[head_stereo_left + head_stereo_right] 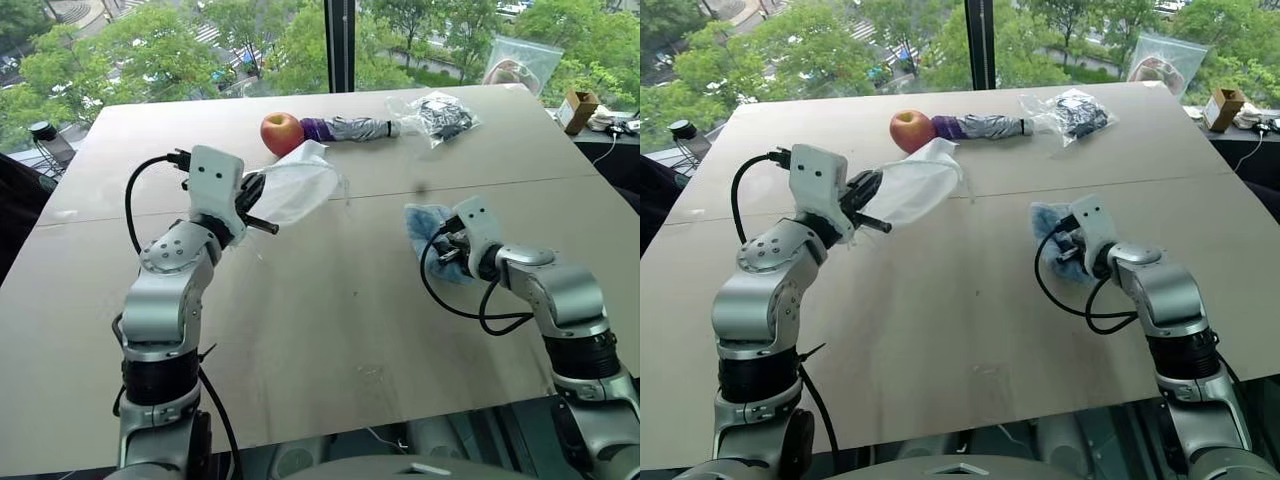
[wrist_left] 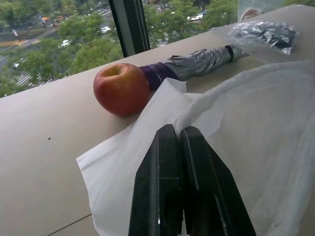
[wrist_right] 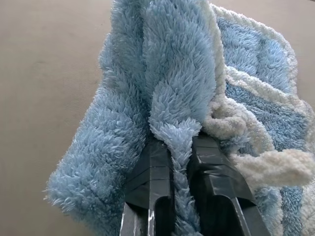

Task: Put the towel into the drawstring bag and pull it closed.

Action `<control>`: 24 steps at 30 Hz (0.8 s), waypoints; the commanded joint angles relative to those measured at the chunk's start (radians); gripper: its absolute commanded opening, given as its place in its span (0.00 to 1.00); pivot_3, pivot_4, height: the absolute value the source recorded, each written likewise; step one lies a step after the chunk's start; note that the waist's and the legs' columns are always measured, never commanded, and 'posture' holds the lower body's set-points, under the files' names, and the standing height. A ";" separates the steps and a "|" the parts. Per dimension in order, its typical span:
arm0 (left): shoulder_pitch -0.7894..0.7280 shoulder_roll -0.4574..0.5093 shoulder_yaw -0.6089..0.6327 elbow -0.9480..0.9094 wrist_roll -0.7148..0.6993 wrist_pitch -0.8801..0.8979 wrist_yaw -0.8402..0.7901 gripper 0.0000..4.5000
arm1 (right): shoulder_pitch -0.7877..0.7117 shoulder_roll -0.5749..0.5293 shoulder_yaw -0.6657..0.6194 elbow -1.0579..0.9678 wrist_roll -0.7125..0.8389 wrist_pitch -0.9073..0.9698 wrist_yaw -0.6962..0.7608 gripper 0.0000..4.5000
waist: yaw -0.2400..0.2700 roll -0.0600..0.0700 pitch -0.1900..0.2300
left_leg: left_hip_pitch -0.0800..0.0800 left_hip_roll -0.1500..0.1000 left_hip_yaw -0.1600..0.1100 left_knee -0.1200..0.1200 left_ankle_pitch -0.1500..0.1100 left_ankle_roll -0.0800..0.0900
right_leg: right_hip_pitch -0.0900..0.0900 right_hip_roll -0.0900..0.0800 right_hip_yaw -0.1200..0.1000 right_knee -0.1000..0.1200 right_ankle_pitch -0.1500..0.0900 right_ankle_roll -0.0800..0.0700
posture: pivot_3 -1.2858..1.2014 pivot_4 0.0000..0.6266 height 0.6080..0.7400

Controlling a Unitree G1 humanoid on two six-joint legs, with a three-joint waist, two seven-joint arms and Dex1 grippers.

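Looking down over your arms, you see the left gripper [image 1: 262, 205] clenched on the white semi-translucent thin drawstring bag [image 1: 295, 185], its two black fingers [image 2: 170, 177] pressed flat together with the bag's edge pinched between them. The bag hangs lifted off the tan wooden table [image 1: 330, 330] and billows out ahead of that gripper, away from you. Just beyond the bag's far edge sits a round red-and-yellow apple [image 1: 282, 133], and touching the apple's side lies a folded purple-and-grey umbrella [image 1: 350, 129]. Farther along, past the umbrella's tip, rests a clear plastic bag with dark contents [image 1: 437, 116].

Your right gripper [image 1: 440, 245] is angled down at the table and has closed on the small light-blue fluffy terry towel [image 1: 425, 235]. In its wrist view a raised fold of the blue pile is squeezed between the two black fingers [image 3: 150, 172], while the rest of the towel, with its cream-white trim, spreads on the table ahead of and around the fingertips. The towel and the bag are well apart, each in its own gripper.
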 commanded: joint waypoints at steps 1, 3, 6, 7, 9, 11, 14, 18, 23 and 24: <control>-0.015 0.011 0.007 -0.046 -0.039 0.008 -0.013 0.00 | -0.017 0.048 -0.010 -0.034 0.101 -0.112 0.096 0.00 | -0.007 0.001 0.001 | 0.000 0.000 0.000 0.000 0.000 0.000 | 0.000 0.000 0.000 0.000 0.000 0.000 | 0.52 0.24 1.00; -0.016 0.013 0.002 -0.042 -0.047 0.012 -0.015 0.00 | -0.040 0.077 -0.040 -0.101 0.187 -0.116 0.153 0.00 | -0.015 0.002 0.002 | 0.000 0.000 0.001 0.000 0.000 0.000 | -0.001 0.002 0.002 0.000 0.000 0.000 | 0.52 0.24 1.00; -0.017 0.020 -0.009 -0.031 -0.047 0.004 -0.015 0.00 | -0.071 0.108 -0.090 -0.175 0.308 -0.086 0.195 0.00 | -0.022 0.003 0.003 | -0.003 0.001 0.000 -0.001 0.000 0.000 | -0.005 0.002 0.002 0.002 0.000 0.000 | 0.52 0.24 1.00; -0.018 0.021 -0.012 -0.024 -0.046 0.000 -0.014 0.00 | -0.082 0.115 -0.109 -0.191 0.346 -0.067 0.197 0.00 | -0.022 0.003 0.003 | -0.004 0.001 0.000 -0.002 0.000 0.000 | -0.005 0.002 0.001 0.002 0.000 0.000 | 0.52 0.24 1.00; -0.020 0.024 -0.022 -0.013 -0.040 -0.007 -0.011 0.00 | -0.097 0.115 -0.134 -0.214 0.411 -0.032 0.204 0.00 | -0.020 0.003 0.003 | -0.004 0.001 0.000 -0.002 0.000 0.000 | -0.006 0.001 0.001 0.001 0.000 0.000 | 0.52 0.24 1.00; -0.020 0.026 -0.041 -0.002 -0.029 -0.021 -0.009 0.00 | -0.105 0.099 -0.136 -0.241 0.467 0.007 0.215 0.00 | -0.016 0.003 0.003 | -0.005 0.001 0.000 -0.003 0.000 0.000 | -0.006 0.000 0.001 -0.001 0.000 0.000 | 0.52 0.24 1.00; -0.018 0.017 -0.065 -0.006 -0.039 -0.028 -0.012 0.00 | -0.119 0.117 -0.123 -0.228 0.473 0.016 0.161 0.00 | -0.014 0.004 0.003 | -0.006 0.000 0.000 -0.003 0.000 0.000 | -0.007 0.000 0.001 -0.001 0.000 0.000 | 0.52 0.24 1.00; -0.013 0.012 -0.070 0.004 -0.036 -0.040 0.002 0.00 | -0.166 0.199 -0.203 -0.205 0.534 0.026 0.064 0.00 | -0.016 0.004 0.003 | -0.006 0.000 0.001 -0.003 0.000 0.000 | -0.008 0.000 0.002 0.000 0.000 0.000 | 0.52 0.24 1.00; -0.020 -0.003 -0.064 0.004 -0.054 -0.030 0.010 0.00 | -0.201 0.214 -0.188 -0.191 0.509 -0.004 -0.016 0.00 | -0.016 0.005 0.004 | -0.006 0.000 0.000 -0.004 0.000 0.000 | -0.008 0.000 0.002 0.001 0.000 0.000 | 0.52 0.24 1.00; -0.022 -0.004 -0.068 0.004 -0.054 -0.033 0.010 0.00 | -0.186 0.189 -0.131 -0.201 0.480 -0.024 -0.002 0.00 | -0.015 0.005 0.004 | -0.006 0.000 0.000 -0.004 0.000 0.000 | -0.008 0.000 0.002 0.000 0.000 0.000 | 0.52 0.24 1.00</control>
